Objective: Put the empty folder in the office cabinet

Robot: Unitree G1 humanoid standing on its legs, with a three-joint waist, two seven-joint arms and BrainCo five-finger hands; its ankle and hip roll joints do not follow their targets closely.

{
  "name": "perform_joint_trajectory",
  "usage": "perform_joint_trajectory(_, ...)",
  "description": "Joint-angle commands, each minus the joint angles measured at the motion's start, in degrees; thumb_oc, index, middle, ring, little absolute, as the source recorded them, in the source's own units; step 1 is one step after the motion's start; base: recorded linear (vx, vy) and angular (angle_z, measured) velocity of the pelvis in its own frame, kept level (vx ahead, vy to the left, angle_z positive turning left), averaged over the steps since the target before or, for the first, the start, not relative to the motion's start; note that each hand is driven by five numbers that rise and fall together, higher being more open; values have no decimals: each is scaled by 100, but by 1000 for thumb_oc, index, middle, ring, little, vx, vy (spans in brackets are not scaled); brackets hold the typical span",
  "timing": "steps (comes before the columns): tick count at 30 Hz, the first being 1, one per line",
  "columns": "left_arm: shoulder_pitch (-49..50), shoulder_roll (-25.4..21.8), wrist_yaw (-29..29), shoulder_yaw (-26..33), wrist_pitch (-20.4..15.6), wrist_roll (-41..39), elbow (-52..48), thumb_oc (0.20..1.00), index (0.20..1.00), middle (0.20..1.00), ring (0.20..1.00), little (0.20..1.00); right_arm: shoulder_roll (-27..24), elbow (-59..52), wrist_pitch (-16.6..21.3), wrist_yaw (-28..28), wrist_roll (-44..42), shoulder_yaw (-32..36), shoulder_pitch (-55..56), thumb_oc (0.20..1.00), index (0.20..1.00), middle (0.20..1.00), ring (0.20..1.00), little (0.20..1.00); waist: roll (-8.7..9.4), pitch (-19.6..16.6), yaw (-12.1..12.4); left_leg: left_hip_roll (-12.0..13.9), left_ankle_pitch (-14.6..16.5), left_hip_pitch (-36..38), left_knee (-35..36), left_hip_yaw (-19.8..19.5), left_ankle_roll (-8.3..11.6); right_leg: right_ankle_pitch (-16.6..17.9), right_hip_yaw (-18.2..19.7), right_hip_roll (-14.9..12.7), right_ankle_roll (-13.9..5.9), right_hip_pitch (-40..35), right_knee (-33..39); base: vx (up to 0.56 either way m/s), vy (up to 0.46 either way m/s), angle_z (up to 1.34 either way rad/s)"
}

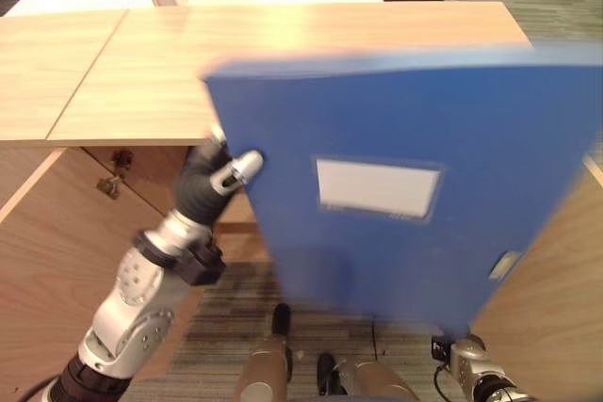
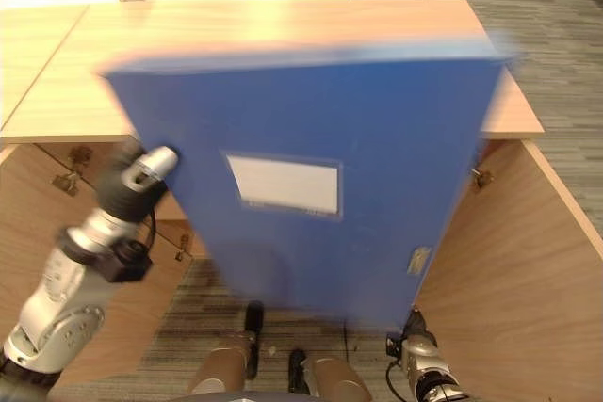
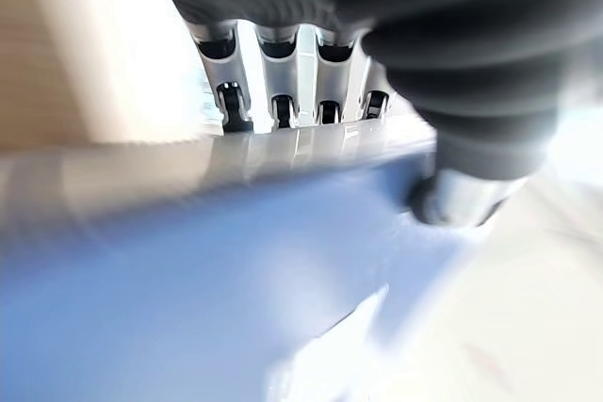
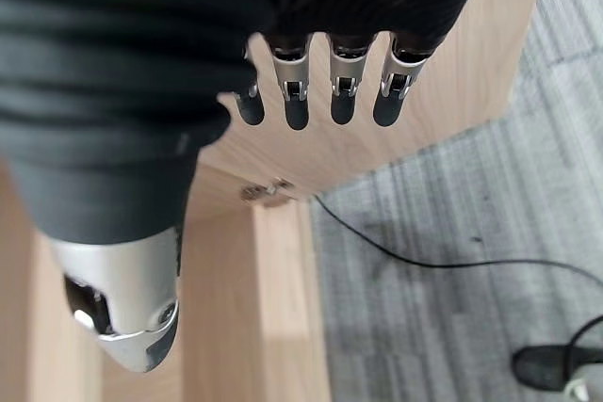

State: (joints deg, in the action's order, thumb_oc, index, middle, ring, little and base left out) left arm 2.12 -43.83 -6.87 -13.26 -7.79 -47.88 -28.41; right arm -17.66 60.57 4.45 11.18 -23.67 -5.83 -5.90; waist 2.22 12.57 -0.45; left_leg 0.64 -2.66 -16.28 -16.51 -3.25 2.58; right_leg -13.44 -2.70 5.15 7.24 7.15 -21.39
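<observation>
Left hand (image 1: pixel 219 174) has the blue folder (image 1: pixel 415 185) pinched by its edge, thumb on the front face and fingers (image 3: pixel 273 72) behind it, so the folder hangs out to the hand's right above the open cabinet doors (image 2: pixel 509 233). Right hand (image 4: pixel 141 233) dangles low by the door, fingers relaxed and holding nothing. One-edge pinch looks sketchy: a swing could twist it loose or clip the cabinet top (image 1: pixel 283 54).

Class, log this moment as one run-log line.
left hand: shut on blue folder | folder: upright, before open cabinet | right hand: open, idle
</observation>
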Motion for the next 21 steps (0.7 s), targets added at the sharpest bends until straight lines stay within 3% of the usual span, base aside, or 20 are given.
perform_joint_trajectory(1,-57,247,-24,670,-591,171,-585,200,200,200,200,200,-202,-308,201,-90,-224,225,284,1000,1000,1000,1000,1000,-61,-364,-11,-208,521,421,109,0,-190,745,-47,-298,-845,-459,1384,155,137,11)
perform_joint_trajectory(9,147,464,97,721,-545,474,-210,200,200,200,200,200,-192,-741,189,-184,-390,317,437,1000,1000,1000,1000,1000,-153,-860,-12,-328,52,1463,2045,-78,-233,796,-90,-448,-1025,-603,1566,106,96,1)
perform_joint_trajectory(21,1262,774,320,1363,-157,2163,887,200,200,200,200,200,-300,-1827,200,-434,-557,641,1112,1000,1000,1000,1000,1000,-139,-978,34,-356,185,1724,2151,-35,-312,893,1,-483,-1124,-903,1917,36,34,-8)
